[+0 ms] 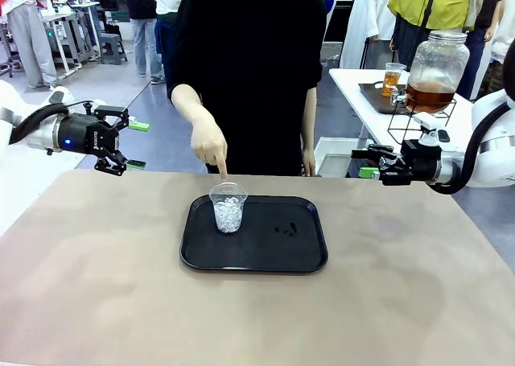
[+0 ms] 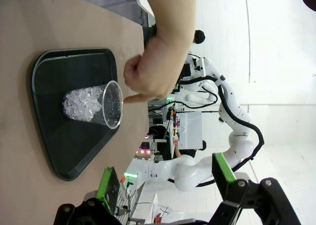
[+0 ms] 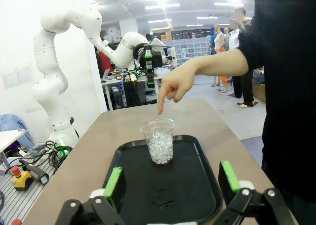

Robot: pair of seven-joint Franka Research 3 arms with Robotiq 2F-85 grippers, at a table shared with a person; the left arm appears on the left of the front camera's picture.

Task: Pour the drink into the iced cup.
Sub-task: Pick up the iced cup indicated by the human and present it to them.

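iced cup (image 1: 228,211) upright on tray (image 1: 298,253), central | left pincer (image 1: 137,145) apart, empty, seemingly slightly nearer | right pincer (image 1: 369,161) apart, empty

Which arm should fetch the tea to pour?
Probably the right. The right claw, open, hangs near the side table with the tea; the left claw, also open, is far across, beyond the iced cup.
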